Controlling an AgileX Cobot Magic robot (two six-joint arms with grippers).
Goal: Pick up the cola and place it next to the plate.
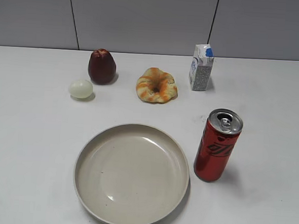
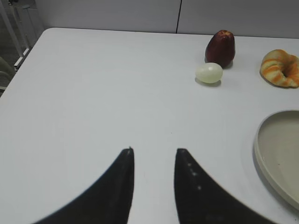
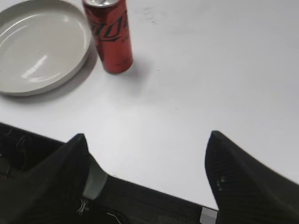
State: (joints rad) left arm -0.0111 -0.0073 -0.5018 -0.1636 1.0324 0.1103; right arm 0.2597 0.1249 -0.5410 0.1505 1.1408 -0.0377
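The cola (image 1: 217,145) is a tall slim red can with black lettering and a silver top. It stands upright on the white table just right of the plate (image 1: 91,189), a wide shallow beige dish. In the right wrist view the cola (image 3: 109,37) stands at the top beside the plate (image 3: 70,74). My right gripper (image 3: 147,137) is open and empty, well back from the can near the table's front edge. My left gripper (image 2: 154,151) is open and empty over bare table, left of the plate (image 2: 266,163). Neither gripper shows in the exterior view.
A dark red fruit (image 1: 101,67), a pale egg (image 1: 80,88), a croissant-like pastry (image 1: 156,85) and a small white-and-blue carton (image 1: 201,67) stand along the back of the table. A grey wall rises behind them.
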